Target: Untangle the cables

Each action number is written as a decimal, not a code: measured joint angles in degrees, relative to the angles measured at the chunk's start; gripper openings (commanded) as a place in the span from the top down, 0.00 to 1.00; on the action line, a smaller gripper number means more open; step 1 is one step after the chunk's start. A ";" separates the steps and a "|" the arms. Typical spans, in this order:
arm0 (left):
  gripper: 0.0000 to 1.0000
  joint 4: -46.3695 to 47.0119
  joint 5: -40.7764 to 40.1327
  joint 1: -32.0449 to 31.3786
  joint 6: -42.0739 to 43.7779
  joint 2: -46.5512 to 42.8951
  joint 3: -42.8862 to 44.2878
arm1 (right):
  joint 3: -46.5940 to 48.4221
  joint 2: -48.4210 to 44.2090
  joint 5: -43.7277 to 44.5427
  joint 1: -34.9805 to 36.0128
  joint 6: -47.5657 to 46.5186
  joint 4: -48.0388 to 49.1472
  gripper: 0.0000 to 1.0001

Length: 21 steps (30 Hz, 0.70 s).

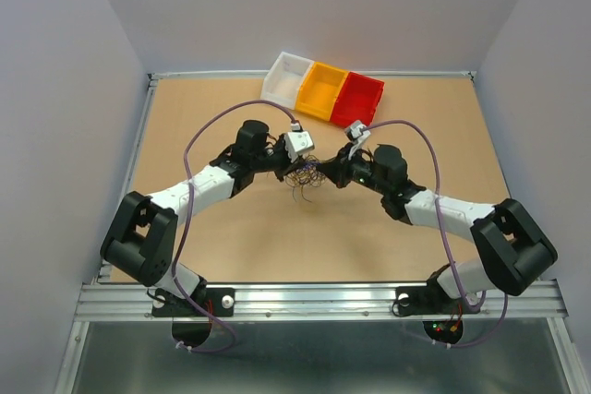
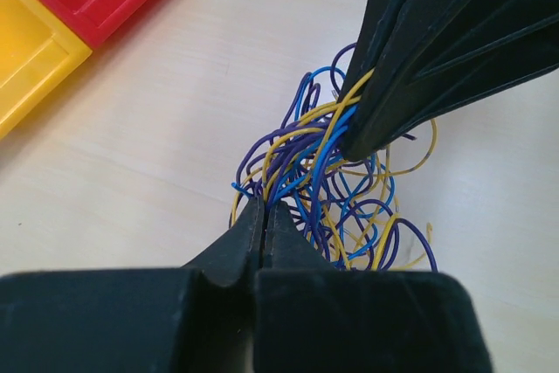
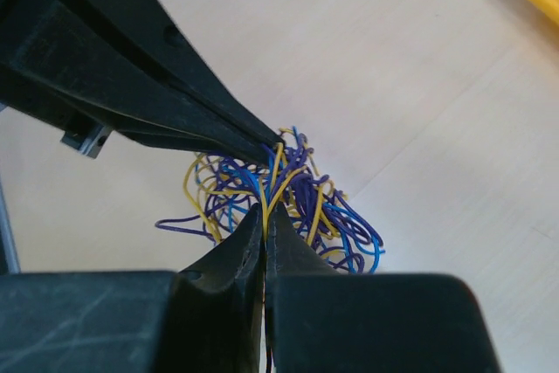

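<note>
You are gripping the tangle of thin, curly blue, purple and yellow cables (image 1: 305,175) from both sides. Your left gripper (image 2: 265,211) and right gripper (image 3: 265,216) are each pressing their fingers together on strands. The tangle is sitting between them, over the middle of the tan wooden table (image 1: 231,223).

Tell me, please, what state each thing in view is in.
Tangle of thin blue, purple and yellow wires: knotted, pinched from both sides.
Left hand: shut on the tangle.
Right hand: shut on the tangle.
White plastic bin: empty.
Yellow plastic bin: empty.
Red plastic bin: empty.
</note>
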 measured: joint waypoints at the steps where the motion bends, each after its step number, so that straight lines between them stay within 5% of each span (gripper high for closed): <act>1: 1.00 0.26 -0.28 0.09 -0.63 0.00 0.00 | -0.39 -0.37 2.40 0.00 0.26 -0.13 1.00; 9: 1.00 4.92 2.69 4.31 -10.71 0.00 0.83 | -1.31 -4.35 21.51 2.10 4.94 -1.33 0.97; 21: 1.00 6.12 -2.25 9.42 -14.60 -0.07 1.70 | -7.26 -16.06 46.23 2.16 8.74 -8.35 0.83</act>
